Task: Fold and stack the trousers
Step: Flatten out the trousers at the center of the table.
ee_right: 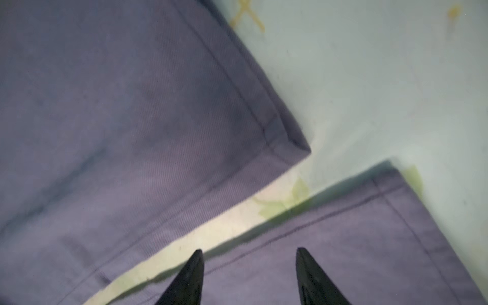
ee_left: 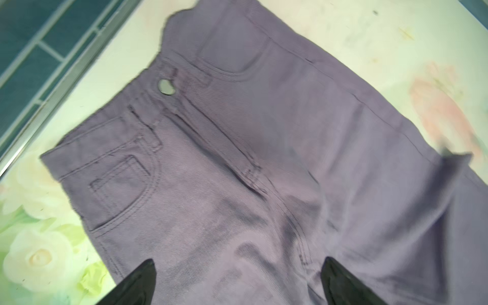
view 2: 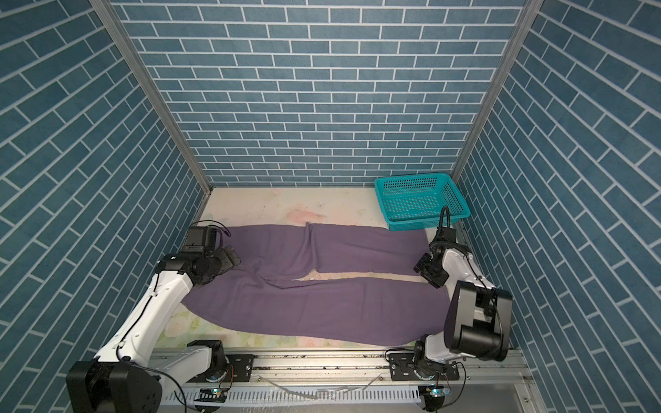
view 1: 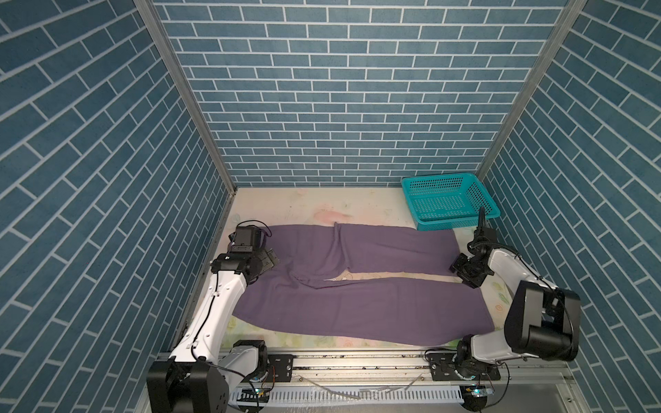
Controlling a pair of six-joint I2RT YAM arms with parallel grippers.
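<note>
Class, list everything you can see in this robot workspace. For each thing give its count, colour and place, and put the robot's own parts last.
trousers: one pair, muted purple, spread flat on the table, waistband toward the left arm, leg ends toward the right arm
button: one, silver, on the waistband
basket: one, teal, perforated, empty, far corner on the right arm's side
table: one, pale with a faded flower print, under the trousers
walls: three, blue brick pattern, around the table
arms: two, white and black, mounted at the near edge
left hand: one, black, open, above the waistband end
right hand: one, black, open, above the leg ends
</note>
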